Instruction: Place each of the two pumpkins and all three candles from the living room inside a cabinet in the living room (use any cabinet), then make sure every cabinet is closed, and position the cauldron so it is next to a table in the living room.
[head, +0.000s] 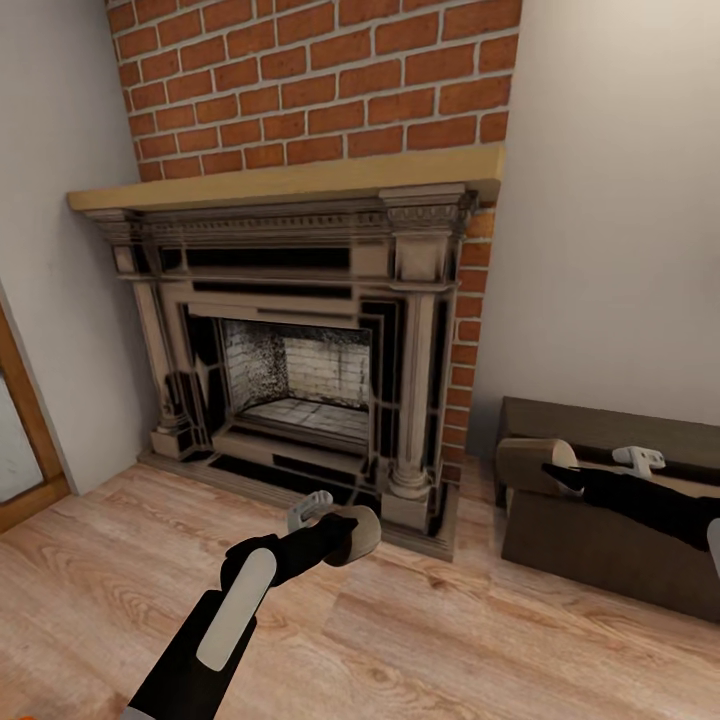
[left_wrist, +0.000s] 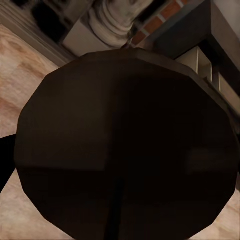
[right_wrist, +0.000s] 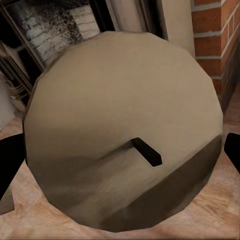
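Observation:
Two candles are in hand. My left gripper (head: 340, 528) is shut on a stubby tan candle (head: 360, 532) low over the wood floor in front of the fireplace; the left wrist view has its round end in shadow (left_wrist: 125, 145). My right gripper (head: 556, 474) is shut on a second candle (head: 532, 463), held at the left end of the long dark-brown cabinet (head: 600, 545). That candle's pale flat end with a short dark wick (right_wrist: 125, 130) faces the right wrist camera, a dark fingertip (right_wrist: 7, 162) at its side. The cabinet (left_wrist: 197, 30) shows pale wood inside. Pumpkins and cauldron are out of view.
A carved stone fireplace (head: 300, 350) with a wooden mantel and brick chimney stands straight ahead, its column base (head: 410, 500) close to the cabinet's left end. A wood-framed door (head: 25, 430) is at the far left. Wood floor (head: 430, 640) lies below both arms.

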